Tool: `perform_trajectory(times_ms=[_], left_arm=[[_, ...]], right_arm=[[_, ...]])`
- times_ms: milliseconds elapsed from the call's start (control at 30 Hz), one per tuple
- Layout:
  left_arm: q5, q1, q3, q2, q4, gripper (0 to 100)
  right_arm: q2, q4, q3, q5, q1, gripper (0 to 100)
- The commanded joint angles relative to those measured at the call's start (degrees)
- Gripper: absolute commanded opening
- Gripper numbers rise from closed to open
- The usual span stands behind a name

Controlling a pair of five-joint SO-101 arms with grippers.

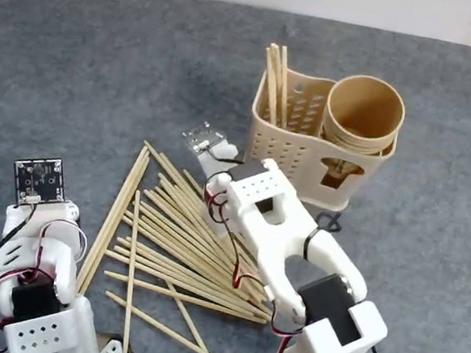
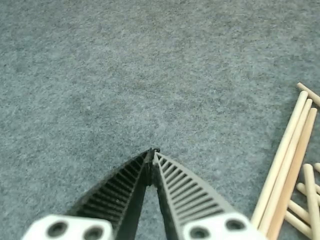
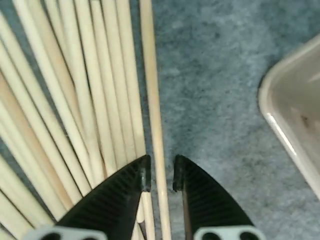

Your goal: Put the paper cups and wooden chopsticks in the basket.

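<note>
— Where is the right claw (image 3: 160,172)?
— Low over the edge of the chopstick pile (image 1: 178,239), which lies fanned out on the grey surface (image 1: 74,75). Its jaws are slightly spread, one on each side of a single chopstick (image 3: 152,100) at the pile's outer edge. A sliver of gap shows on both sides, so it is not pinching it.
— And the left claw (image 2: 152,152)?
— Pressed together tip to tip with nothing between, above the surface. A few chopstick ends (image 2: 287,160) lie near it.
— The basket (image 1: 305,147)?
— Upright, just beyond the pile. The stacked paper cups (image 1: 364,116) sit in one compartment. A few standing chopsticks (image 1: 276,77) lean in the corner of the other. The right wrist view has the basket's rim close by the claw
</note>
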Motion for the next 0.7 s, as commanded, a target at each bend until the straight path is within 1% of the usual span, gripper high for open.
perform_trajectory(times_ms=[0, 67, 200, 333, 500, 567, 667], left_arm=[[-0.53, 0.92, 0.31, -0.48, -1.05, 0], [-0.53, 0.92, 0.31, -0.48, -1.05, 0], [-0.53, 0.92, 0.31, -0.48, -1.05, 0], [-0.53, 0.92, 0.31, -0.48, -1.05, 0], [-0.53, 0.92, 0.31, -0.48, -1.05, 0], [-0.53, 0.92, 0.31, -0.48, -1.05, 0], [-0.62, 0.92, 0.66, -0.48, -1.05, 0]], right_arm=[[-0.31, 0.22, 0.75, 0.7, -2.07, 9.4], [-0.31, -0.04, 0.75, 0.7, -2.07, 9.2], [-0.22, -0.13, 0.75, 0.88, -1.01, 5.8], [-0.13, -0.13, 0.75, 6.24, -0.22, 4.8], [4.79, -0.13, 0.31, 6.51, -0.13, 4.8], [7.52, 1.98, 0.22, 6.59, 0.22, 4.7], [8.04, 3.3, -2.42, 6.68, 0.48, 0.7]])
